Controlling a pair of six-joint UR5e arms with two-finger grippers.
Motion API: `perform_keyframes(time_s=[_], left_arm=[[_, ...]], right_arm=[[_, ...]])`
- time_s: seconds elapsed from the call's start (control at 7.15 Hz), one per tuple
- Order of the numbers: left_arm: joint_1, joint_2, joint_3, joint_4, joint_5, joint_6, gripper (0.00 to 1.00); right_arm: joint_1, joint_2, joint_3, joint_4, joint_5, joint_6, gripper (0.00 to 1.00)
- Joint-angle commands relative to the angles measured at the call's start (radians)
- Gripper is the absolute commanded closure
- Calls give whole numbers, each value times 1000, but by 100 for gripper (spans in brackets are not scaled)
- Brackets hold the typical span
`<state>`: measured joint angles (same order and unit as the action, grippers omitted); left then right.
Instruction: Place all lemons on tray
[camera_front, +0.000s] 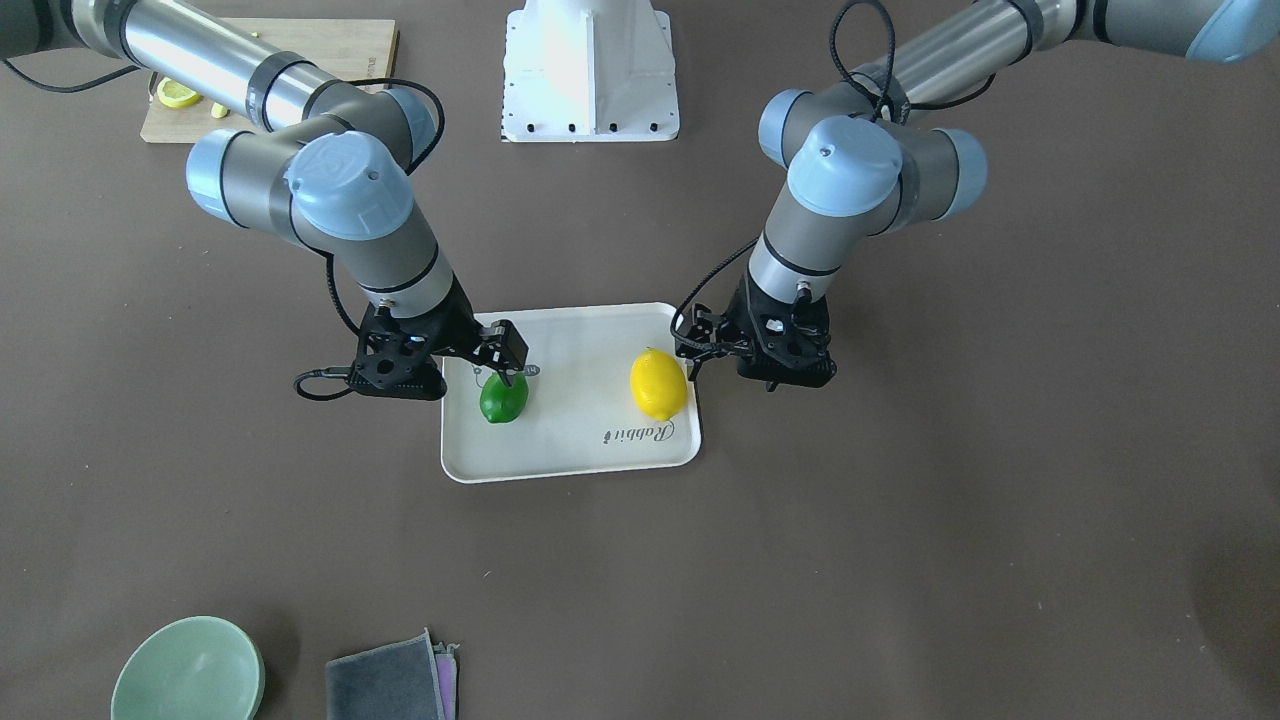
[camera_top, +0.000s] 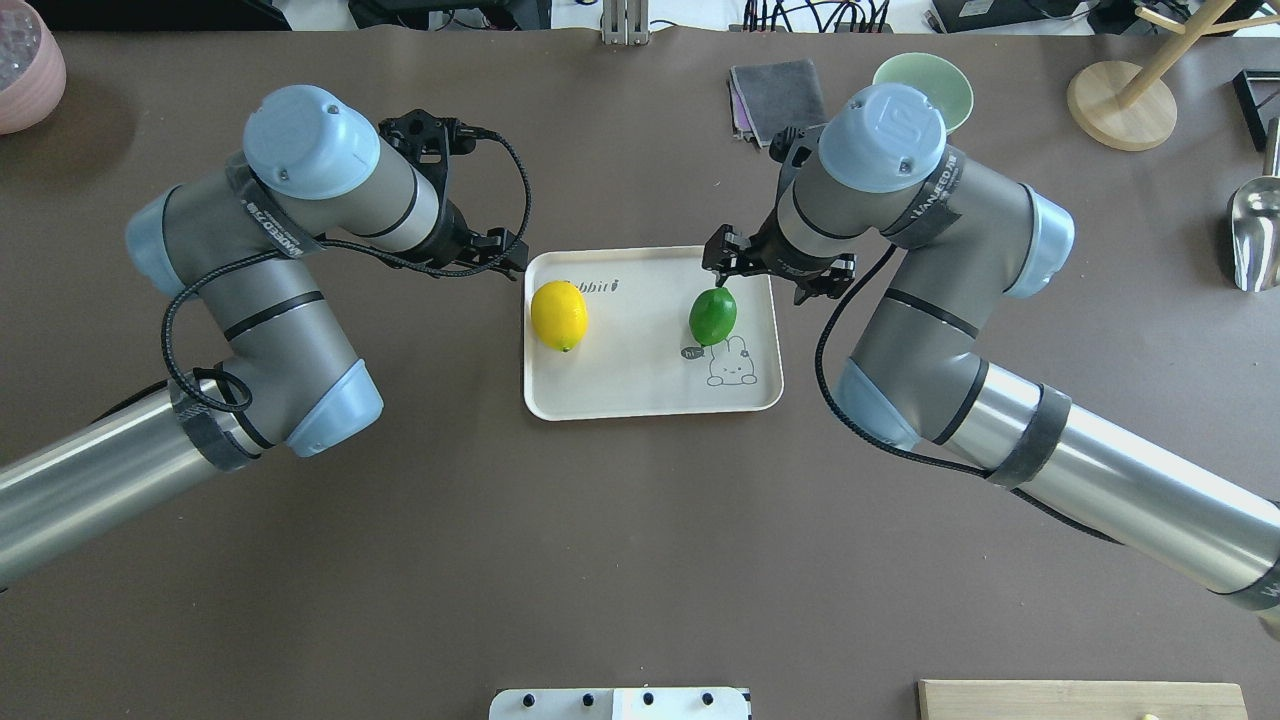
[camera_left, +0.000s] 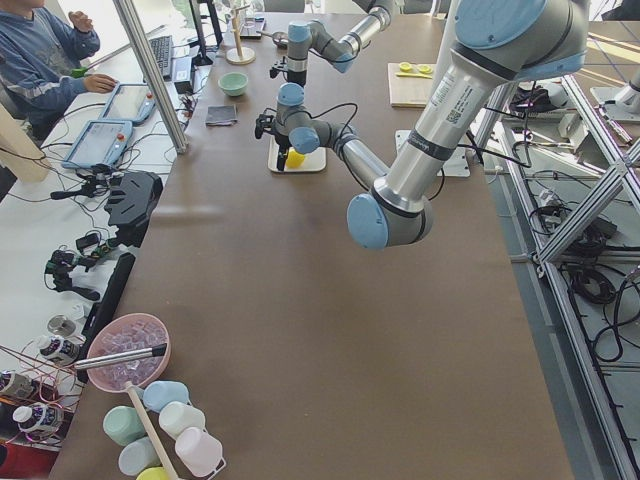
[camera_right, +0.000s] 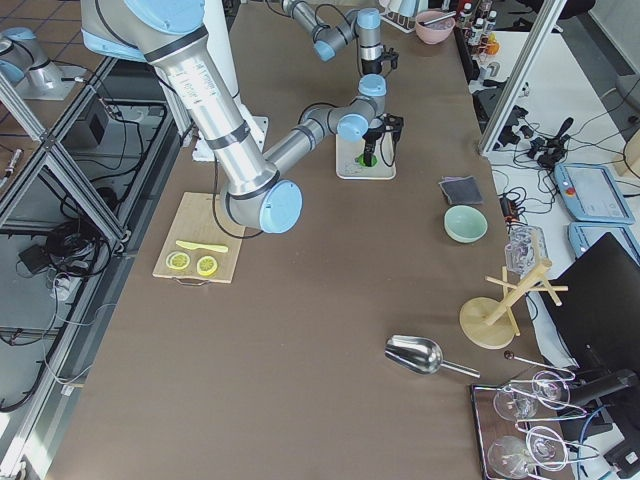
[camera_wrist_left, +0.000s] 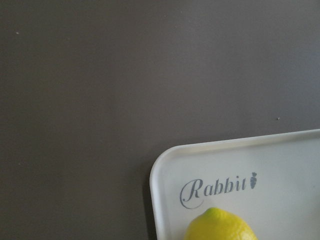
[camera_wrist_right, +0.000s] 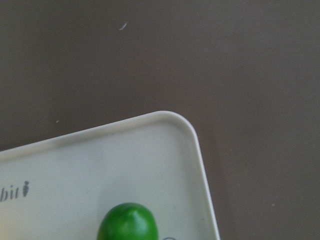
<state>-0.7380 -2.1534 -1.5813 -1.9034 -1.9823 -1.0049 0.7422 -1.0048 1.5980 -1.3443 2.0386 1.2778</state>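
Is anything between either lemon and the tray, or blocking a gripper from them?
Nothing visible stands in the way. The yellow lemon and the green lemon both already lie on the tray, with bare tray between them. The right gripper hangs close above the green lemon.

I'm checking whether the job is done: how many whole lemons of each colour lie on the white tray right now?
Yellow lemon: 1
Green lemon: 1
Total on the tray: 2
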Motion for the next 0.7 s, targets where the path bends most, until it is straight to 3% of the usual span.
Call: perform_keyframes(time_s=[0.0, 0.28, 0.56], left_arm=[[-82, 165, -121, 10, -61, 133, 2], [-192, 310, -178, 9, -125, 361, 2], [-376, 426, -175, 9, -258, 620, 2]], right_arm=[[189, -215, 132, -9, 145, -207, 0], [345, -384, 129, -10, 176, -560, 0], [521, -525, 114, -12, 216, -887, 0]])
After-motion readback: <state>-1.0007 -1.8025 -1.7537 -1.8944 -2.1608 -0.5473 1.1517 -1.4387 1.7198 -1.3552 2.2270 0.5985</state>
